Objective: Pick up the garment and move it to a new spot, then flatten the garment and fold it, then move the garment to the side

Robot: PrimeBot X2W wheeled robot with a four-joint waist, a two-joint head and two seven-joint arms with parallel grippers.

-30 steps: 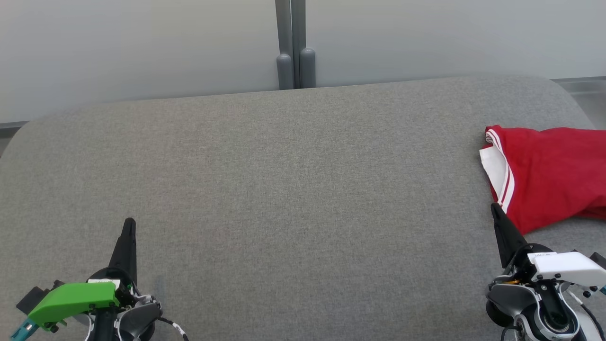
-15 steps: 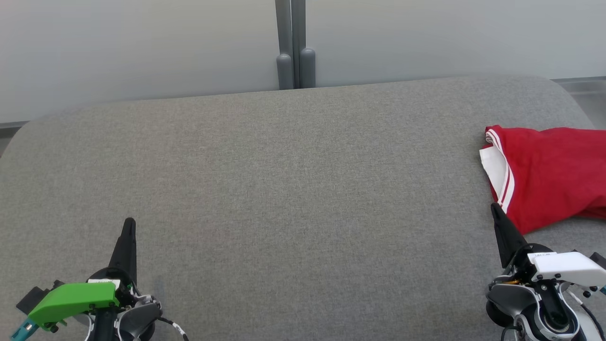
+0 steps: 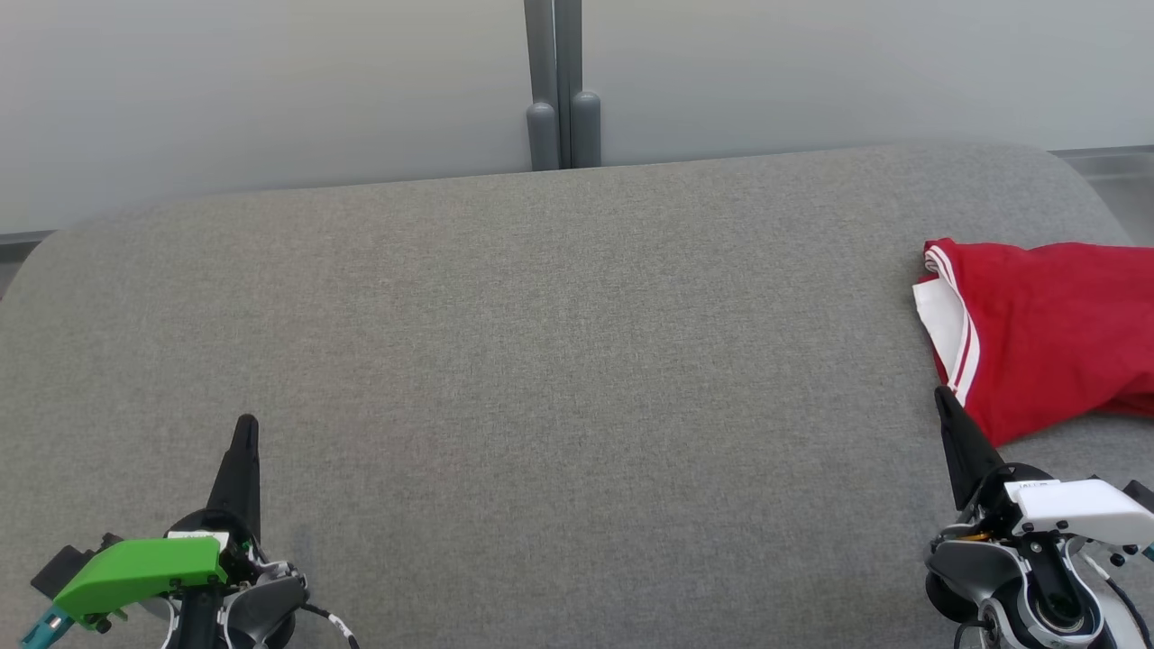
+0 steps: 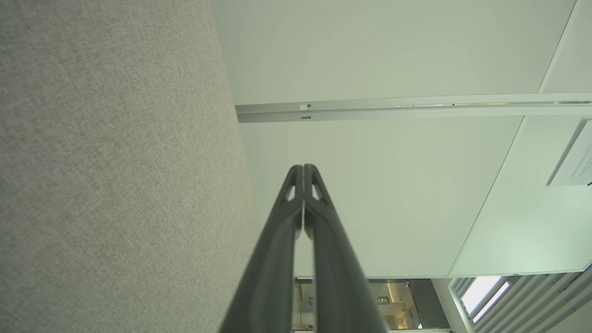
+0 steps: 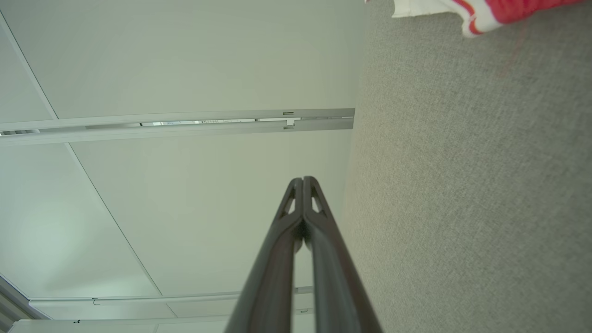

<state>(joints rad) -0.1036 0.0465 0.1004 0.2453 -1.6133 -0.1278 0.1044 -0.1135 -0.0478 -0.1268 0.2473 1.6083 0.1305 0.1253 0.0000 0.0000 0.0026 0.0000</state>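
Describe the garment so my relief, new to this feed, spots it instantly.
Start at the grey padded surface before the robot. Follow it to its right end, just past the right gripper. The garment lies there: bright red cloth with white-striped trim against plain grey.

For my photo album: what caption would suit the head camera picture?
Left gripper and right gripper, both shut and empty, rest over a grey cushion; a red garment lies far right.

1 garment point(image 3: 1046, 333), 2 grippers point(image 3: 245, 424) point(image 3: 943, 395).
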